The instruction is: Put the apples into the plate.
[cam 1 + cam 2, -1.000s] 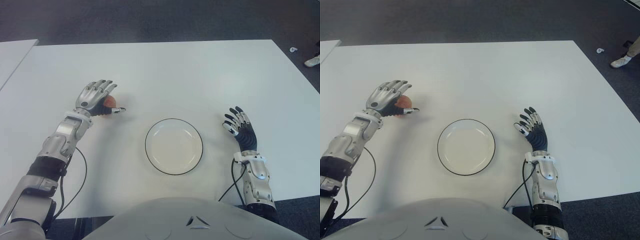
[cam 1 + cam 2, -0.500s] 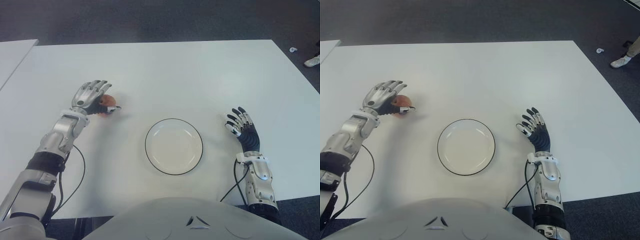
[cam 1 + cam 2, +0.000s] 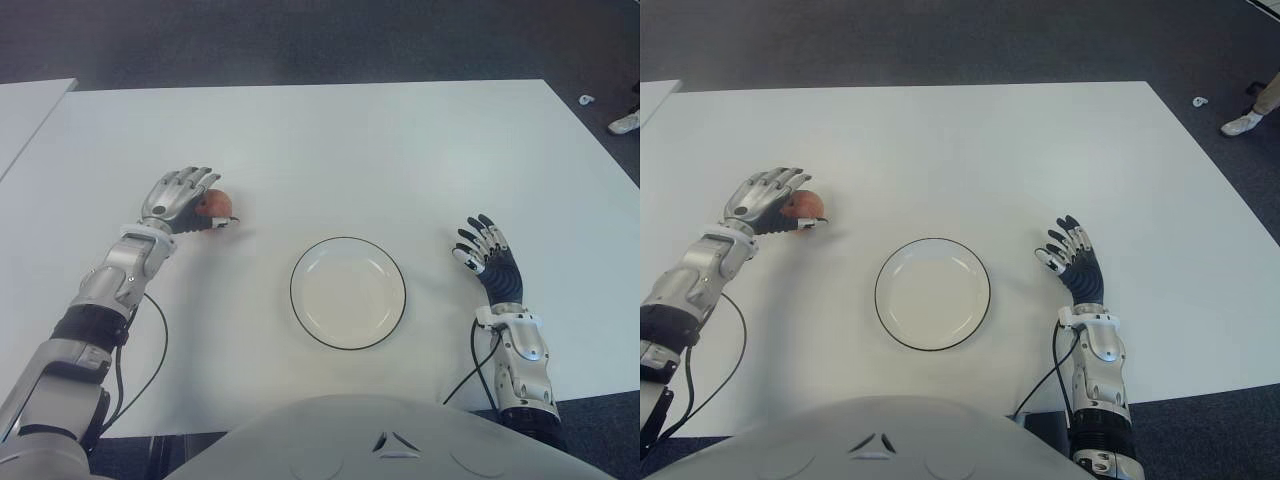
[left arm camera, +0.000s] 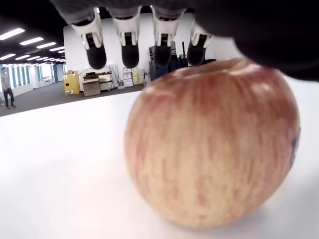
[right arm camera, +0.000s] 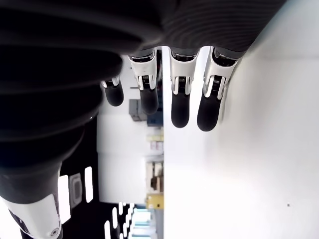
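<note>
Apple (image 3: 213, 208): one round, smooth-skinned fruit, red streaked over yellow, sitting on the white tabletop (image 3: 380, 150) at the left, well apart from the plate. It is nearly as wide as tall, so no long axis stands out; its stem end cannot be made out.
Apple up close (image 4: 212, 142): glossy skin with fine vertical streaks, a small dark mark at one edge, its underside touching the tabletop.
Plate (image 3: 310, 265): a shallow, circular white dish with a thin dark rim, lying flat at the near middle of the tabletop, between the two arms.
Left robot hand (image 3: 183, 198): metallic grey jointed fingers with dark pads, open beside the apple at its left. The fingers reach past the fruit's far left side, the thumb tip shows at its right side, and the palm is beside it in the wrist view. The fingertips (image 4: 129, 52) hang past the fruit in the air, and there is no hold yet.
Right robot hand (image 3: 487, 260): dark ribbed palm and black-and-white fingers, spread and relaxed, holding nothing, to the right of the plate.
Tabletop: matte, flat, white, with dark carpet beyond its far edge.
Change from a second ago: the left robot hand has shifted slightly left; more of the apple shows. The right robot hand has drawn slightly nearer and to the right. The plate has not moved.
</note>
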Controlling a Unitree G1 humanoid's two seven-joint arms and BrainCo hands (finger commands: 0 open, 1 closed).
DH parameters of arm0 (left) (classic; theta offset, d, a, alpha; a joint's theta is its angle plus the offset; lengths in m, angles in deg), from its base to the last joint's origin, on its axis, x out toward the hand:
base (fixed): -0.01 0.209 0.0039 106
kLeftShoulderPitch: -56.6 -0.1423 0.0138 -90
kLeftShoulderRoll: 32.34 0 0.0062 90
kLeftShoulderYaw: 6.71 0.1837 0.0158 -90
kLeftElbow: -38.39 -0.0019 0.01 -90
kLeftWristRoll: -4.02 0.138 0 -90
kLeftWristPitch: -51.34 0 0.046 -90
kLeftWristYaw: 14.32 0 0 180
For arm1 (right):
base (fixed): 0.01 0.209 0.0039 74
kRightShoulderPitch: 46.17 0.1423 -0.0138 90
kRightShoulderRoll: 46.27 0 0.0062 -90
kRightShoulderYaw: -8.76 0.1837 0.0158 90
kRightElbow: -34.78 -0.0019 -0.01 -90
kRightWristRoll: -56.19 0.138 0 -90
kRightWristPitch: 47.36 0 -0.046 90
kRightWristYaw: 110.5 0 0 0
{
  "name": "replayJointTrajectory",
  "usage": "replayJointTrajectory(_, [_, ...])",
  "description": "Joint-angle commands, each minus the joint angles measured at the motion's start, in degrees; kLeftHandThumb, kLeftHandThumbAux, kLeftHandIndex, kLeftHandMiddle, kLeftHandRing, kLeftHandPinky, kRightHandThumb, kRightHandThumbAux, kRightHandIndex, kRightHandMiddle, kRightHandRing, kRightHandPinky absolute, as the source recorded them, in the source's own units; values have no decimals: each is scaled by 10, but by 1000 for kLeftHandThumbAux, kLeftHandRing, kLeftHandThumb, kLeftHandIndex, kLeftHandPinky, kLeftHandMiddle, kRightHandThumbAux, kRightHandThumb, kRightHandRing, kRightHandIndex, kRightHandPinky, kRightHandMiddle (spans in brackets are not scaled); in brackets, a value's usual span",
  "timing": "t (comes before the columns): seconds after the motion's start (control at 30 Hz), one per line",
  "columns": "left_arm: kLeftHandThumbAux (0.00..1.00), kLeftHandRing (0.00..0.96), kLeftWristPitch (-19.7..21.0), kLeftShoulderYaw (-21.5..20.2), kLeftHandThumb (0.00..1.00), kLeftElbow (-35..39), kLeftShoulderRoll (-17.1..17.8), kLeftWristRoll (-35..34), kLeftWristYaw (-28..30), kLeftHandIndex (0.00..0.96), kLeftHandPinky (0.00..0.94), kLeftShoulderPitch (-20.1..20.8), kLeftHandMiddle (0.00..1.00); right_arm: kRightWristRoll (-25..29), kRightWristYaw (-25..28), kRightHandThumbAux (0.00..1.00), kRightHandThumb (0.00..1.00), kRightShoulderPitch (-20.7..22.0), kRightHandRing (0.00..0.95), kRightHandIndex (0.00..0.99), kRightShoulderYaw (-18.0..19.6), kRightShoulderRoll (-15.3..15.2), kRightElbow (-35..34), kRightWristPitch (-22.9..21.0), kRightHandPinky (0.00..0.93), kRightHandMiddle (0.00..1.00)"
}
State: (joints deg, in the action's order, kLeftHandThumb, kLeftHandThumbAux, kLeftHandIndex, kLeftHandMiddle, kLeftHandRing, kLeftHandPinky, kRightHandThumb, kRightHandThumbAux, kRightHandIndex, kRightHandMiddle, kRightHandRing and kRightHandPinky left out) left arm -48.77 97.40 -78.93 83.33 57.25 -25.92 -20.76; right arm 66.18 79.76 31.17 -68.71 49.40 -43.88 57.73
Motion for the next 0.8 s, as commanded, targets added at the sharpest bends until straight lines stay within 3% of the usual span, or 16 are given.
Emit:
replayJointTrajectory(0.03, [182, 0, 5, 8, 293, -9, 6, -5, -7, 0, 0, -2, 0, -4, 1, 703, 271, -36, 163, 13, -3, 7, 66, -46, 188, 123])
replayJointTrajectory(0.43, [175, 0, 12, 18, 301, -28, 10, -4, -12, 0, 0, 2, 0, 0, 0, 708, 281, -28, 191, 25, 2, 5, 82, -27, 224, 151])
replayJointTrajectory(0.8, [180, 0, 19, 43, 334, -72, -10, -2, -44, 1, 5, 14, 0, 4, 0, 713, 293, -26, 202, 30, 8, 3, 83, -24, 229, 167])
